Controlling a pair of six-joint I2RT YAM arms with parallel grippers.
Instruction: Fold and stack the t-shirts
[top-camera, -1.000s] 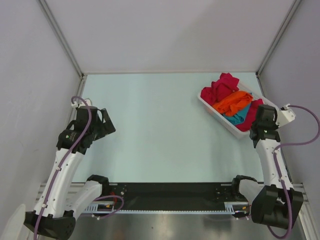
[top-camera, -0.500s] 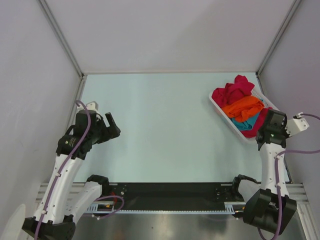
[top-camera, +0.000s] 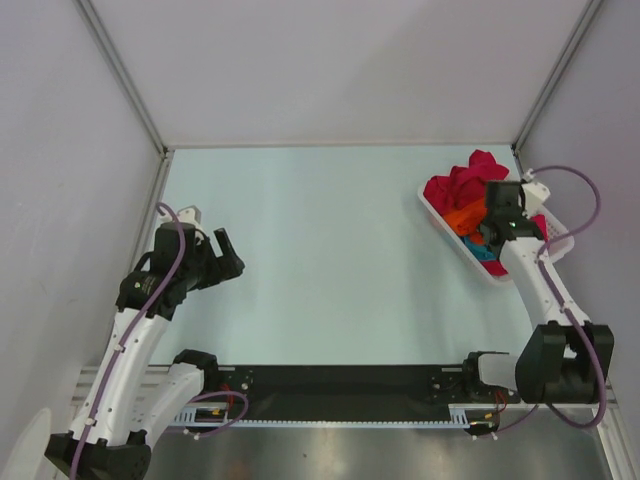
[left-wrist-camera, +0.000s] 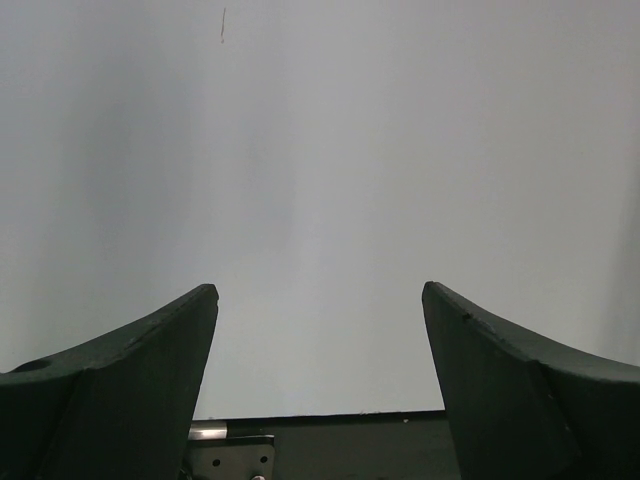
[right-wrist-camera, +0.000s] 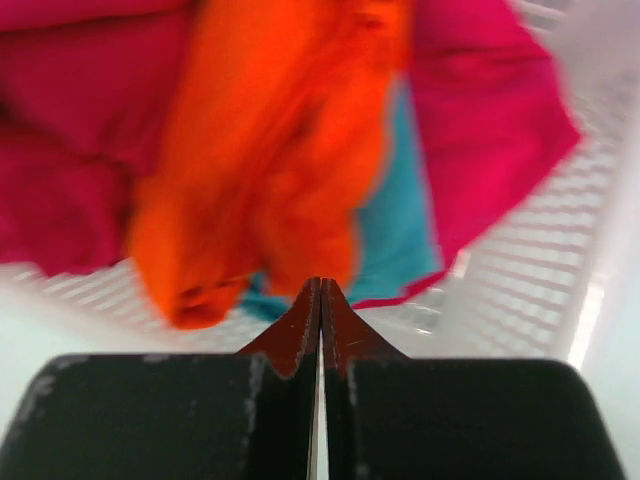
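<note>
Hovers over orange t-shirt (right-wrist-camera: 270, 150) in basket (right-wrist-camera: 510, 300) with right jaws closed, empty; holds left jaws wide apart above worktop (top-camera: 320, 230).

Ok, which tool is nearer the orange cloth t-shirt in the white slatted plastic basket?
Right. The right tool, shut, is over the orange cloth t-shirt; the left tool, open, is far across the table.

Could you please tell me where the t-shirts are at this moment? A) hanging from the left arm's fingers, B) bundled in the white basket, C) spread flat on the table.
B: the t-shirts lie crumpled together, red, orange and teal, inside the white basket at the far right.
</note>
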